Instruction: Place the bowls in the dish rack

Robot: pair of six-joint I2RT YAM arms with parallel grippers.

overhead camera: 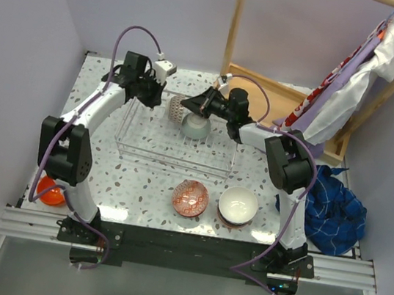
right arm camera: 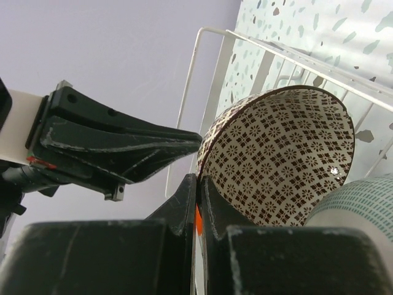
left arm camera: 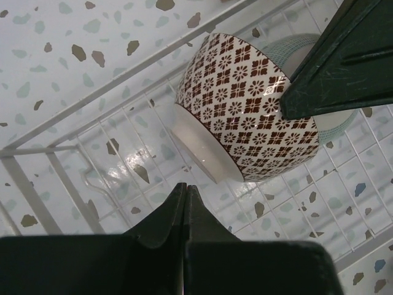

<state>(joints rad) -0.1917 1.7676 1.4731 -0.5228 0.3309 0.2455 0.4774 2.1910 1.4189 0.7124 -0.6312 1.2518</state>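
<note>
The wire dish rack [overhead camera: 145, 143] stands mid-table. Inside it, a brown-patterned bowl [overhead camera: 176, 107] is tipped on its side, leaning against a pale green bowl [overhead camera: 195, 126]. My right gripper [right arm camera: 199, 178] is shut on the patterned bowl's [right arm camera: 282, 153] rim, one finger inside and one outside. The left gripper [left arm camera: 186, 186] is shut and holds nothing; it hovers over the rack floor [left arm camera: 135, 160] just beside the patterned bowl's [left arm camera: 245, 117] base. A red-patterned bowl [overhead camera: 190, 196] and a white bowl [overhead camera: 239, 204] sit upright on the table in front of the rack.
An orange bowl [overhead camera: 50, 190] lies at the table's left edge behind the left arm. A wooden tray [overhead camera: 292, 106] is at the back right. Cloths hang from a wooden frame [overhead camera: 363, 76], and a blue cloth [overhead camera: 332, 208] lies at the right.
</note>
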